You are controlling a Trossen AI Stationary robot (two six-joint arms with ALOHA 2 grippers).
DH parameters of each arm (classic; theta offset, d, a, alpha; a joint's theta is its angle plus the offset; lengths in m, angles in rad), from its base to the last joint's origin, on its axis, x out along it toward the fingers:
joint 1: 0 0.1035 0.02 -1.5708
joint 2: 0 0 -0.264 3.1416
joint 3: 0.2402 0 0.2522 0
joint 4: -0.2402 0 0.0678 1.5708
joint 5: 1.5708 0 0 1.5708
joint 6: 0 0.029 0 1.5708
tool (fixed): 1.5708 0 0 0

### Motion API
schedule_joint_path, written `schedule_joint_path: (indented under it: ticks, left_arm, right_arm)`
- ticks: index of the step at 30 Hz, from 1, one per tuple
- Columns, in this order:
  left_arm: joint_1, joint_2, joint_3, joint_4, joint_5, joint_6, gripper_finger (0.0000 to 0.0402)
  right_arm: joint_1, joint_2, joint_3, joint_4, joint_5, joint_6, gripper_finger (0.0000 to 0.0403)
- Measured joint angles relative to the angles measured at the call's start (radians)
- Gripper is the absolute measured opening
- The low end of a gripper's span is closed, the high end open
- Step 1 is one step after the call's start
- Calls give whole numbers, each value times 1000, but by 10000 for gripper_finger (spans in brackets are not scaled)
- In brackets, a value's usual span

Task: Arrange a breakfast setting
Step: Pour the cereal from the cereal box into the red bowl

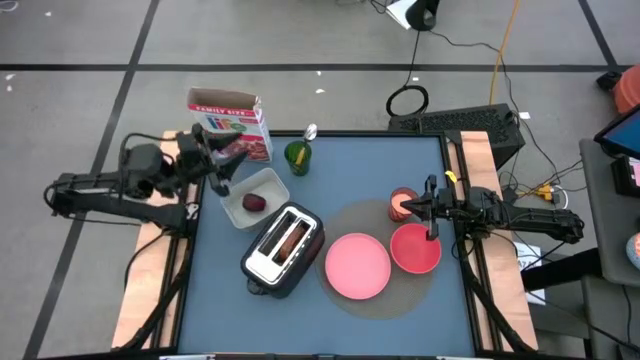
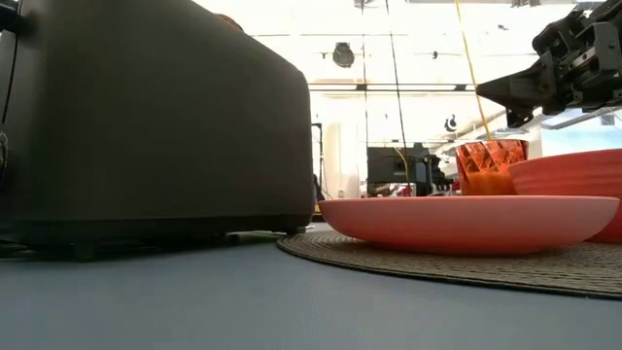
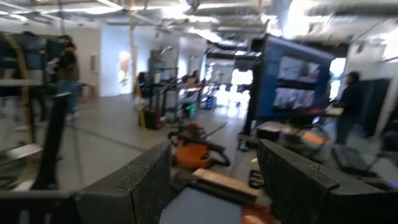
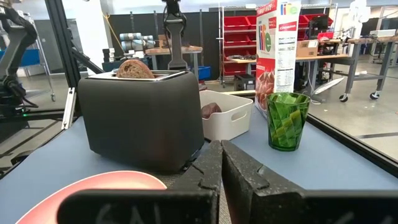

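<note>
The large pink plate (image 1: 357, 265) and the red bowl (image 1: 415, 248) lie side by side on a round woven mat (image 1: 345, 222). The pink cup (image 1: 402, 203) stands just beyond the bowl. The browned bread (image 4: 134, 68) stands in the toaster's slot. The dark red fruit (image 1: 255, 203) lies in the white container (image 1: 240, 212). A spoon's silver end (image 1: 311, 131) sticks up out of a green cup (image 1: 298, 157). My right gripper (image 1: 412, 208) is shut and empty, level above the cup and bowl, pointing toward the table's left. My left gripper (image 1: 222, 172) is open and empty by the container's far left corner.
The silver-and-black toaster (image 1: 283, 243) stands left of the plate, between it and the container. A cereal box (image 1: 232, 125) stands at the far left edge. The near left part of the blue table (image 1: 215, 310) is bare. People stand in the room beyond.
</note>
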Motion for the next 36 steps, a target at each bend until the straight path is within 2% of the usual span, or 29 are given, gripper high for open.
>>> schedule_joint_path:
  ticks: [10, 15, 27, 36]
  left_arm:
    - [200, 90, 314, -459, 0, 38, 243]
    - [300, 127, 417, -634, 0, 78, 243]
    - [522, 213, 483, -885, 0, 210, 243]
    - [656, 334, 483, -981, 1, 307, 243]
  right_arm:
    - [0, 0, 0, 0, 0, 0, 6]
    - [0, 0, 0, 0, 0, 0, 6]
    - [0, 0, 0, 0, 0, 0, 6]
    - [0, 0, 0, 0, 0, 0, 6]
